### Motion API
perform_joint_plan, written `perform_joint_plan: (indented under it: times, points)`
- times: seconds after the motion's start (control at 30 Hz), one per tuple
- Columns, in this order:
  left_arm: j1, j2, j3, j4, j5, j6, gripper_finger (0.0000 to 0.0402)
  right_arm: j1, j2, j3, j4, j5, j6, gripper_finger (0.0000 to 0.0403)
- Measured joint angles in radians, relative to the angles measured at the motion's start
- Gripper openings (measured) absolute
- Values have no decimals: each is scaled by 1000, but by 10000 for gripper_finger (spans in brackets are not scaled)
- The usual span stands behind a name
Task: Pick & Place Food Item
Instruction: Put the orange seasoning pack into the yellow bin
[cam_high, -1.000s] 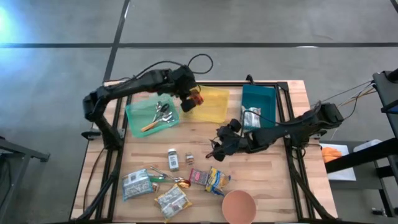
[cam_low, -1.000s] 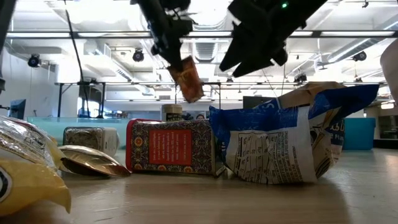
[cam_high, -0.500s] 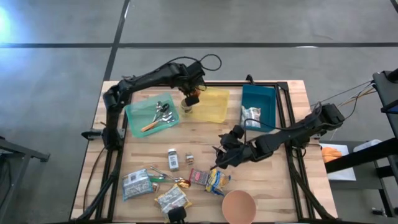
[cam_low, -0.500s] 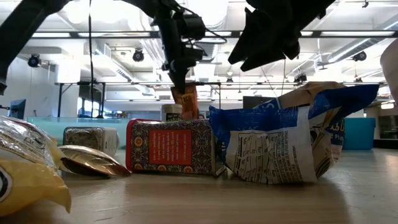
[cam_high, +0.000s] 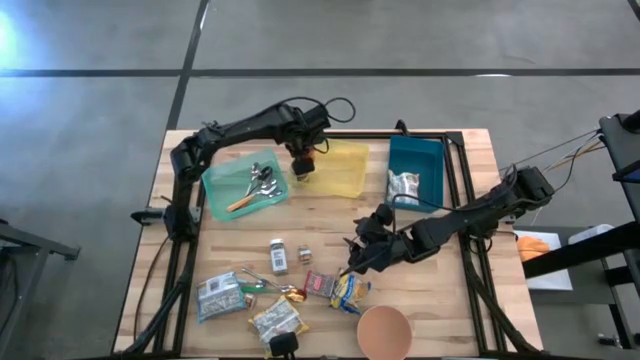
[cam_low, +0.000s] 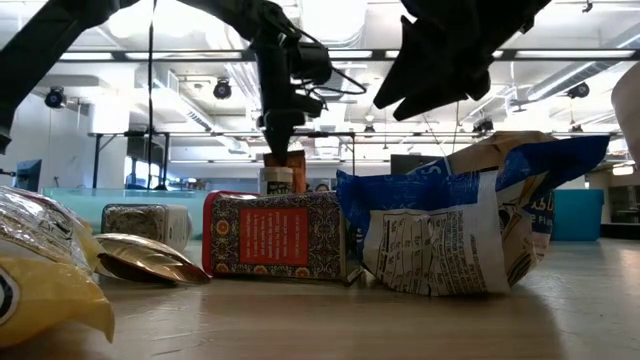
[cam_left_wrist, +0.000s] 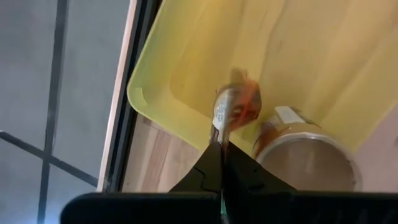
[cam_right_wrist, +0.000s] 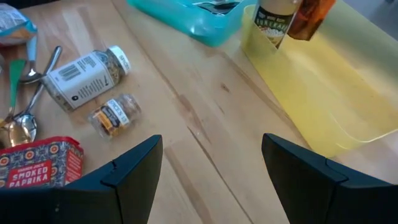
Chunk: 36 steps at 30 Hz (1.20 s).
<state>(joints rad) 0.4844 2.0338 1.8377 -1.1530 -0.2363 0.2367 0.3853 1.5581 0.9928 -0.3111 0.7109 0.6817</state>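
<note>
The left gripper, pinching an orange food packet, hangs over the yellow bin at upper centre. Released off-centre, the packet could catch the rim. The right gripper is spread mid-table.

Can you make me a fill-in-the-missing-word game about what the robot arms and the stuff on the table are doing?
1. The left gripper is shut on a small orange packet that hangs over the ______ plastic tray.
2. The metal spoons lie in the ______ tray.
3. The right gripper has its fingers ______ above the wooden table.
4. The round, tan-coloured bowl sits at the table's near edge, and it looks ______ inside.

Missing words: yellow; green; open; empty
</note>
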Motion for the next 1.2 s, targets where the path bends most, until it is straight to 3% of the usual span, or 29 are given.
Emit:
perform_joint_plan:
  times: [0.47, 1.2]
  points:
    - [1, 0, -125, 93, 0, 29, 0, 2, 1, -1, 0, -1, -3, 274]
    - [8, 0, -131, 116, 0, -6, 9, 1, 1, -19, 0, -3, -1, 274]
